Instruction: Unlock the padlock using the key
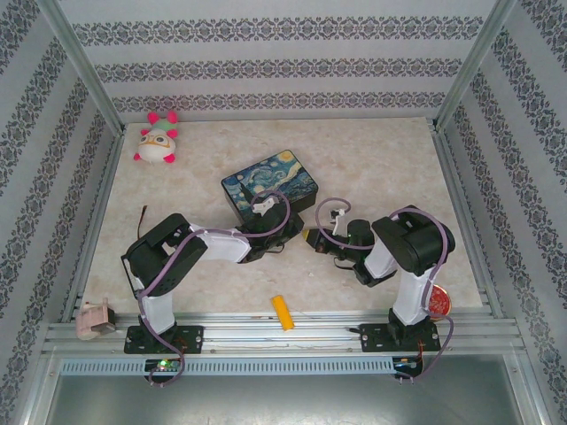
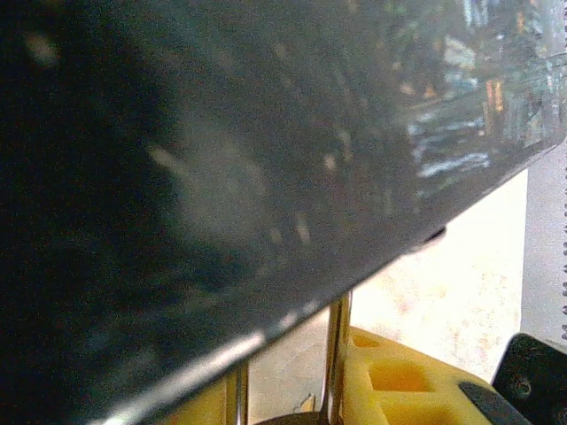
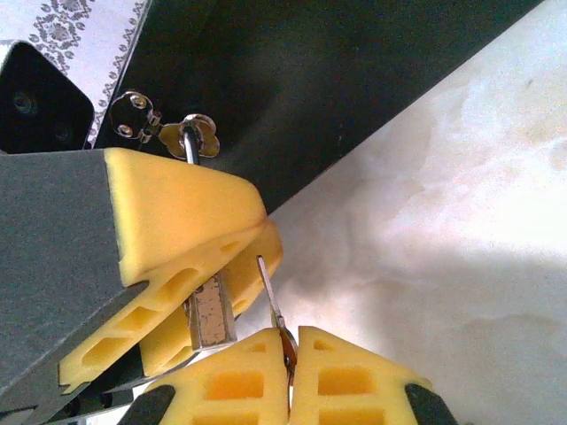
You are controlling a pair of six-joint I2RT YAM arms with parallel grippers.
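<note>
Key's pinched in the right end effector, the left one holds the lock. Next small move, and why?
Probably draw the right end effector back slightly, then shift it toward the lock's end. The thin silvery key it pinches lies beside the small brass-coloured padlock clamped in the left end effector, with its tip outside the lock body. I cannot see the keyhole itself.
</note>
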